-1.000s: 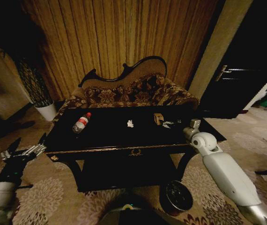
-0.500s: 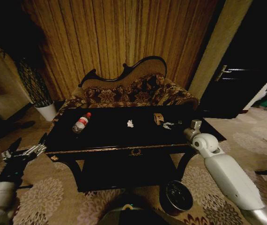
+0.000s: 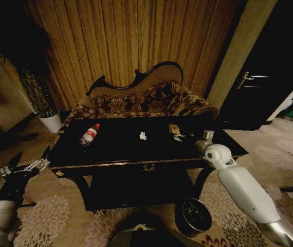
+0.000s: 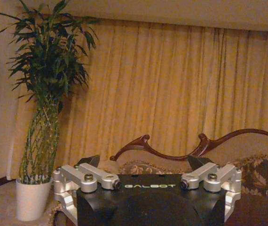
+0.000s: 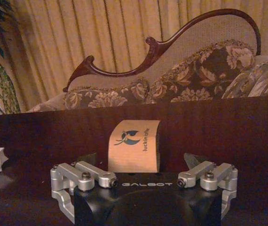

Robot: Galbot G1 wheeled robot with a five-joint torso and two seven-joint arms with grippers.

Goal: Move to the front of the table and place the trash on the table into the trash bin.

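Over the table (image 5: pixel 247 122), right end effector (image 5: pixel 143 162) spread facing tan packet (image 5: pixel 134 146), seemingly reading "luckin coffee".

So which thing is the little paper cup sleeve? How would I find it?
Look at the black table before the sofa. Toward its right end, just ahead of the right gripper, stands the tan sleeve. Unlike the white paper wad and bottle, it's brown with a blue logo.

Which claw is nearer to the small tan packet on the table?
The right claw: it is over the table, facing the tan packet. The left claw is beyond the table's left end, far from the packet.
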